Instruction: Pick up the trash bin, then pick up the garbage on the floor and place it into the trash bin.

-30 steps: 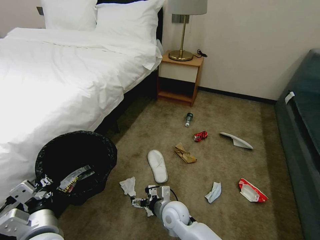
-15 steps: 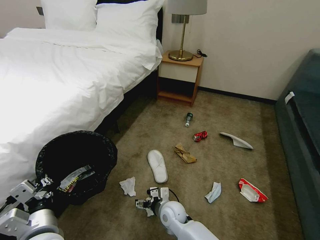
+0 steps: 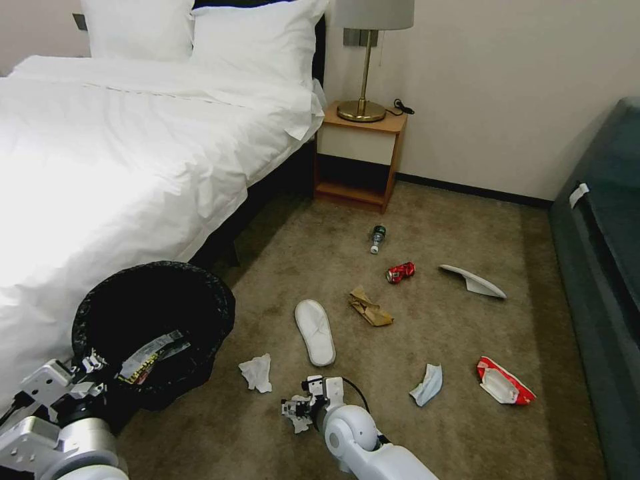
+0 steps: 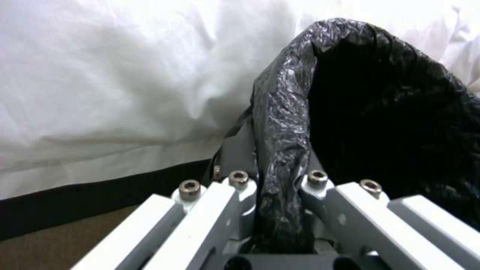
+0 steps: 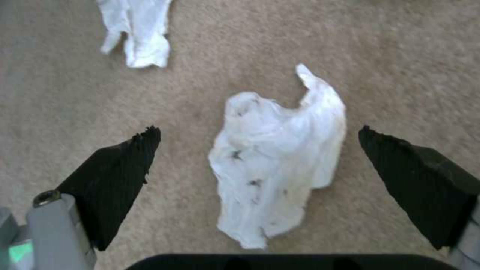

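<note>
**Bin held at left, tissue under right gripper**

The bin hangs by the bed, the left gripper pinching its rim. To its right, the right gripper points down at the carpet, jaws spread either side of a tissue.

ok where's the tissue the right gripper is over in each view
head: tissue low centre, under the right gripper
right wrist: tissue dead centre, inside the open gripper
left wrist: left gripper clamping the bin rim
shared landmark: second tissue nearby
</note>
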Controlling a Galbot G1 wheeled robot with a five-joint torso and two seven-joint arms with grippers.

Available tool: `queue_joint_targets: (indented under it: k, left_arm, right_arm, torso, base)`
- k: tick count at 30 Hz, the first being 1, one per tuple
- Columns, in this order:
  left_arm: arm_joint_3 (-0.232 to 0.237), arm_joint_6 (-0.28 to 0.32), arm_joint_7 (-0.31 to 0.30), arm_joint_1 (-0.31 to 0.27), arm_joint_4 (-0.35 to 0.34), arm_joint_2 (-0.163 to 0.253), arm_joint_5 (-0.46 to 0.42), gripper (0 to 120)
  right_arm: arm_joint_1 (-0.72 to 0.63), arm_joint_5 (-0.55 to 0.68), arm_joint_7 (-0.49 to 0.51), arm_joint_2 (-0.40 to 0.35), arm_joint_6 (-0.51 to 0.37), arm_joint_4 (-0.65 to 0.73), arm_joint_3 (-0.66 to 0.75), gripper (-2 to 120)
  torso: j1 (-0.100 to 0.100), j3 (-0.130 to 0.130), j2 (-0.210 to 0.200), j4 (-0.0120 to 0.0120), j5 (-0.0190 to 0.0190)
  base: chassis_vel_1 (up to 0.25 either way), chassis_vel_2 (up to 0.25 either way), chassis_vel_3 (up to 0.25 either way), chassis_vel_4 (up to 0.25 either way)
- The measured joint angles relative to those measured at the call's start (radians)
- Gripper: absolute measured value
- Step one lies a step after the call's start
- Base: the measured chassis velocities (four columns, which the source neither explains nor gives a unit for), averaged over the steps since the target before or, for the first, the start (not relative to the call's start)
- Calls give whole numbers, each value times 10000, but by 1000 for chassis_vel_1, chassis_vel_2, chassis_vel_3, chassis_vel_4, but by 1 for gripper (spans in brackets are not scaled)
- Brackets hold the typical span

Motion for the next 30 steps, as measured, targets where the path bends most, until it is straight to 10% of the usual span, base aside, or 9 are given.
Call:
queue_joint_targets:
  k: [15, 30]
  left_arm:
    - [-29, -6, 3, -7, 9, 56, -58, 4]
    - [-47, -9, 9, -73, 73, 79, -101, 4]
  right_arm:
    - [111, -237, -129, 105, -1, -531, 185, 96]
    - [335, -599, -825, 327, 271, -1370, 355, 44]
  torso:
    - [0, 0, 0, 0, 0]
    - [0, 0, 0, 0, -1]
  base:
    - [0, 0, 0, 0]
    - [0, 0, 0, 0]
